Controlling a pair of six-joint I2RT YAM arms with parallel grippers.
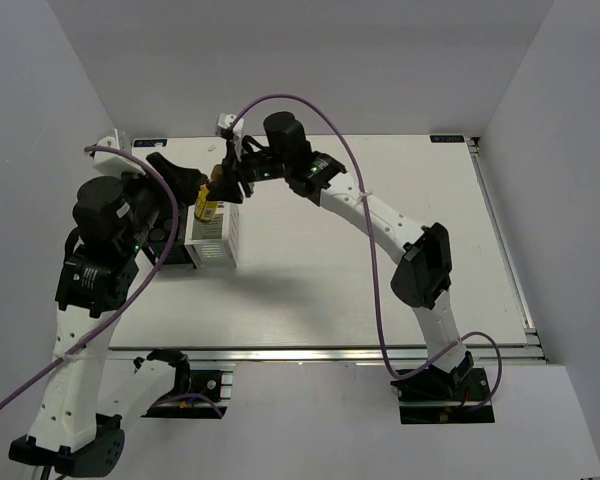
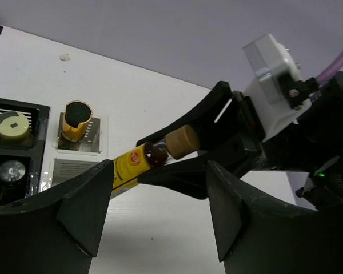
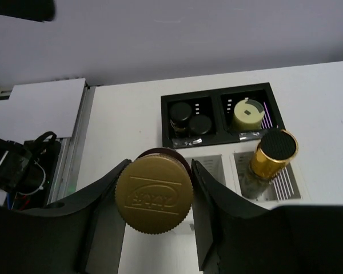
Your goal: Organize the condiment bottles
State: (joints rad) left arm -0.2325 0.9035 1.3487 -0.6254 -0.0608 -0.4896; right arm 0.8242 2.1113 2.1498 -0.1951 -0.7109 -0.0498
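Note:
My right gripper [image 3: 154, 197] is shut on the yellow bottle with the tan cap [image 3: 154, 195] and holds it tilted over the white slatted box [image 1: 220, 245]. The same bottle shows in the left wrist view [image 2: 134, 162] and in the top view [image 1: 208, 206]. The amber bottle with the black cap [image 3: 272, 151] stands in a compartment of the white box. Two dark bottles with black caps [image 3: 190, 118] stand in the black stand [image 3: 217, 109]. My left gripper [image 2: 157, 228] is open and empty, just left of the right gripper [image 1: 225, 183].
A jar with a pale cap [image 3: 247, 113] sits in the black stand's other compartment. The stand [image 1: 175, 250] is directly left of the white box, near the table's left edge. The left arm [image 1: 105, 235] crowds that side.

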